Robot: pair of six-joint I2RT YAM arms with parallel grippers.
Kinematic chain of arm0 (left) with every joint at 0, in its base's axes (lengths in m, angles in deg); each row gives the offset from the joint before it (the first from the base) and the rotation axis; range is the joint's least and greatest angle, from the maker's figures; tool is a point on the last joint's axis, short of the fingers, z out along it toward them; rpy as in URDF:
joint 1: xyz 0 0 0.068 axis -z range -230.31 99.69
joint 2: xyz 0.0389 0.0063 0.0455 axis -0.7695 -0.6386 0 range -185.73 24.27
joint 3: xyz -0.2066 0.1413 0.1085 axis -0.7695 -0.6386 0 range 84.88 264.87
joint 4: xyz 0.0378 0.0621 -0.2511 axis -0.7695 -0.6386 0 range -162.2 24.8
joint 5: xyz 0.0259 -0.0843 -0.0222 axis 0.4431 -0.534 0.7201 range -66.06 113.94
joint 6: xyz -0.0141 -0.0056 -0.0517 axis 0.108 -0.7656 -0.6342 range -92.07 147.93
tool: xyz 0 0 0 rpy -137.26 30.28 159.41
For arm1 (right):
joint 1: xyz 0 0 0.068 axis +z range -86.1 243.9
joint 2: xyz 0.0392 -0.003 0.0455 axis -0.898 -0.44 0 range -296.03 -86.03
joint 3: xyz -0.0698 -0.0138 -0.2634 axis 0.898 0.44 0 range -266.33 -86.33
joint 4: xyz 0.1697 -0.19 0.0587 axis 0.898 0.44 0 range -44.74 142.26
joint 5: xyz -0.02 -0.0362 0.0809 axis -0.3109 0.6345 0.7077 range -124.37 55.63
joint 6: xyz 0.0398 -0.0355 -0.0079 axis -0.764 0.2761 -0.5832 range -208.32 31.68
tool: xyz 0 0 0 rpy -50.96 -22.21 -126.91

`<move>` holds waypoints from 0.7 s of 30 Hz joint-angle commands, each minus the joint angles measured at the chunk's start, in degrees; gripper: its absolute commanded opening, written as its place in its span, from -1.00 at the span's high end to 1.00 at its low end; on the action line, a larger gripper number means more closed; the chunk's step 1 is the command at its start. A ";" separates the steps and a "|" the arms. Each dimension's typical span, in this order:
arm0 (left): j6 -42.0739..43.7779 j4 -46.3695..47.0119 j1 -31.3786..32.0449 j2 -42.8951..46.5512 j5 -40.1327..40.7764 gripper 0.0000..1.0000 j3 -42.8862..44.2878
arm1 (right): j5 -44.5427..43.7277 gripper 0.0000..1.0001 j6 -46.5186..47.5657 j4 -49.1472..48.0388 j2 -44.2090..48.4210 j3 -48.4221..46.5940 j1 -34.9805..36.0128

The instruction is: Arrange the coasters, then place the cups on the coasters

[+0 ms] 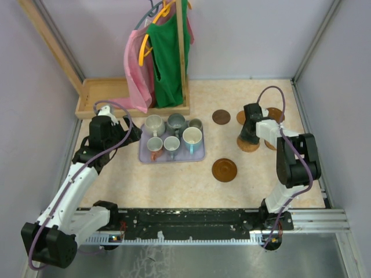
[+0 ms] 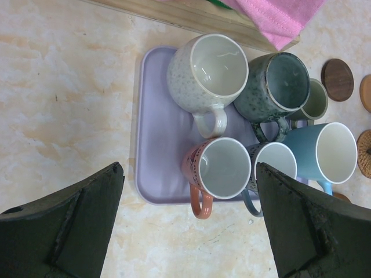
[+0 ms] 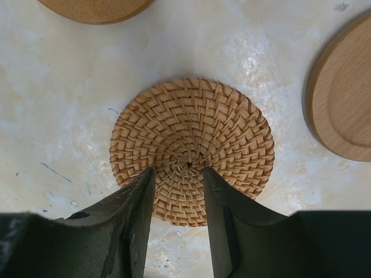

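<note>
Six cups stand together on the lavender tray (image 1: 145, 156); the biggest is the white and light-blue cup (image 1: 192, 138), and an orange-sided cup (image 2: 223, 168) is at the tray's near edge. My left gripper (image 2: 189, 167) hovers wide open just left of the tray, holding nothing. Several coasters lie at the right: a dark coaster (image 1: 221, 117), a large orange-brown coaster (image 1: 224, 170) and a woven coaster (image 3: 191, 121). My right gripper (image 3: 178, 171) is right over the woven coaster. Its fingertips (image 3: 145, 179) are on or just above the near half, with a narrow gap between them and nothing in it.
A wooden base (image 1: 110, 95) at the back left carries a post with a green garment (image 1: 168, 58) and a pink garment (image 1: 136, 63) on hangers. Plain wooden coasters (image 3: 348, 104) lie close around the woven one. Walls enclose the table on three sides.
</note>
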 commanded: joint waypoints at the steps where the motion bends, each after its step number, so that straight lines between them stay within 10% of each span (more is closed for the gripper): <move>1: -0.51 1.06 0.30 0.07 -0.80 -1.00 1.11 | -2.37 0.20 -0.11 0.98 0.69 2.24 -1.13; 21: -0.83 1.06 0.39 0.75 -0.99 -1.00 0.94 | -2.75 0.20 0.16 1.29 2.32 4.00 -1.84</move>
